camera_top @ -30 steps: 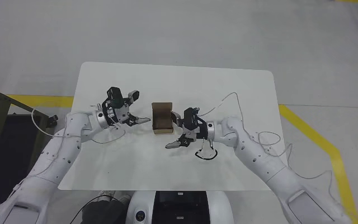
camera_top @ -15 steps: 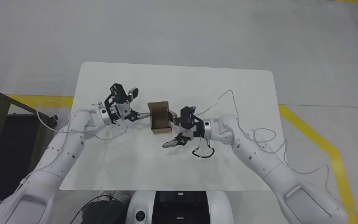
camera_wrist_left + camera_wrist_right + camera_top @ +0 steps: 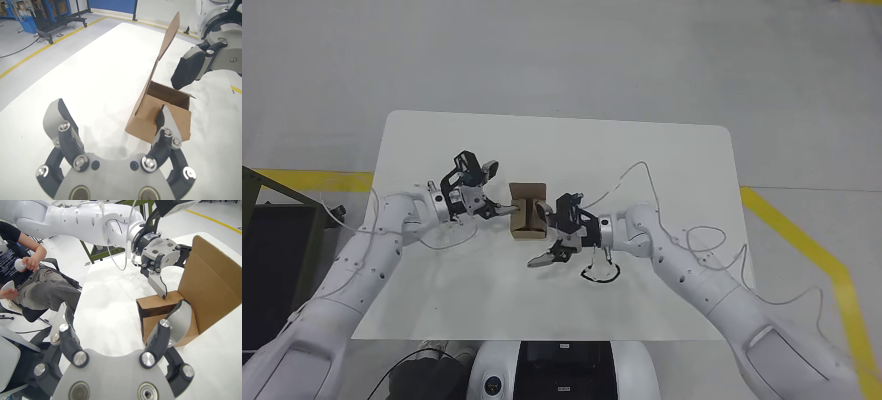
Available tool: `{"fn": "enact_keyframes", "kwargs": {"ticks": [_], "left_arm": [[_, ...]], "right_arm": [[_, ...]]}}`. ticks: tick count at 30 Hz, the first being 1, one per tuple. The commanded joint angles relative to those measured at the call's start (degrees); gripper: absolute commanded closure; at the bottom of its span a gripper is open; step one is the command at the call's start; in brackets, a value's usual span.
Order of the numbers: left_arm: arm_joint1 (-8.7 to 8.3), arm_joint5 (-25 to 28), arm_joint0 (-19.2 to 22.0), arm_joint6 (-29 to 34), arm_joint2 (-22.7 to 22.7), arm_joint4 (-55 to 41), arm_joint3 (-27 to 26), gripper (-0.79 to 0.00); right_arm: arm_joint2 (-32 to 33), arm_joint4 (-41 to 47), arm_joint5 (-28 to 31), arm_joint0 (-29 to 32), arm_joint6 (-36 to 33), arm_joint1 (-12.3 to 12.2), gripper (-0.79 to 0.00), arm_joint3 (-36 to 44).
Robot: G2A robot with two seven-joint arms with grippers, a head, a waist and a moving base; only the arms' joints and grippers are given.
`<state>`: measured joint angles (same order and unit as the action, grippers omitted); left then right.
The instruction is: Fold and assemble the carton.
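The brown carton (image 3: 529,210) stands open on the white counter (image 3: 662,160) directly between the two hands, with one tall flap upright. The left hand (image 3: 111,117), spread wide and gripping nothing, rests one fingertip on a side flap folded inward. The right hand (image 3: 122,313), equally wide, sets one finger against the opposite rim, its other finger clear of the box.

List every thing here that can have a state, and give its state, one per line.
Brown cardboard carton: upright, top open.
Tall flap: standing up, not folded down.
Left gripper: open, one finger at the carton's side.
Right gripper: open, one finger at the opposite side.
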<state>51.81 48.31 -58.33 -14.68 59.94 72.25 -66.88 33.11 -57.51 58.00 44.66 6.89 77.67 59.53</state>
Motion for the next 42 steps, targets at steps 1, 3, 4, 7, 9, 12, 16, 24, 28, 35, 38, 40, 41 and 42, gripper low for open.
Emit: {"fn": "enact_keyframes", "kwargs": {"ticks": [1,3,4,7,9,12,16,24,28,35,38,40,41,42], "left_arm": [[0.13,-0.4,0.1,1.0,-0.2,0.3,-0.3,-0.785],[0.21,-0.8,0.2,1.8,-0.2,0.8,-0.9,-0.785],[0.24,-0.8,0.2,2.0,-0.2,0.7,-1.2,-0.785],[0.23,-1.0,0.0,2.8,0.1,1.2,-2.2,-0.785],[0.17,-1.2,-0.2,3.2,0.4,1.7,-2.9,-0.785],[0.10,-1.3,-0.7,3.8,0.8,2.2,-3.9,-0.785],[0.14,-1.7,-1.2,4.8,0.9,2.7,-4.9,-0.785],[0.06,-1.2,-2.1,2.6,2.7,1.1,-5.7,-0.785],[-0.45,0.3,-3.3,0.4,5.3,-0.6,-6.7,-0.785],[-1.38,4.7,-5.5,-0.6,9.9,-5.4,-6.6,-0.785],[-1.78,6.3,-6.3,0.3,11.7,-6.9,-6.4,-0.785],[-1.95,6.7,-6.7,1.0,12.6,-7.8,-6.3,-0.785],[-2.00,6.9,-6.8,1.4,12.9,-8.1,-6.3,-0.785],[-2.03,6.9,-6.9,2.0,13.1,-8.4,-6.4,-0.785]], "right_arm": [[-0.4,0.1,0.0,-0.3,-0.5,0.3,-0.785,-0.6],[-0.8,0.4,0.0,-0.7,-1.4,0.7,-0.785,-1.0],[-0.9,0.6,0.0,-0.9,-1.7,0.9,-0.785,-1.1],[-1.2,0.9,-0.2,-1.3,-2.8,1.4,-0.785,-1.6],[-1.4,1.1,-0.4,-1.5,-3.4,1.7,-0.785,-1.8],[-1.7,1.3,-0.5,-1.7,-4.1,2.2,-0.785,-2.1],[-1.7,1.5,-0.6,-1.9,-4.6,2.6,-0.785,-2.6],[-0.2,1.2,0.0,-1.5,-3.6,2.7,-0.785,-2.1],[1.6,0.4,0.0,-0.5,-2.0,1.8,-0.785,-0.2],[5.4,-0.7,0.0,1.9,0.4,-0.5,-0.785,4.0],[6.8,-0.7,0.0,2.9,1.0,-1.6,-0.785,6.1],[7.8,-0.6,0.0,3.5,1.1,-2.4,-0.785,7.1],[8.4,-0.6,0.0,3.7,1.1,-2.8,-0.785,7.4],[9.0,-0.5,0.0,4.0,1.2,-3.1,-0.785,7.6]]}}
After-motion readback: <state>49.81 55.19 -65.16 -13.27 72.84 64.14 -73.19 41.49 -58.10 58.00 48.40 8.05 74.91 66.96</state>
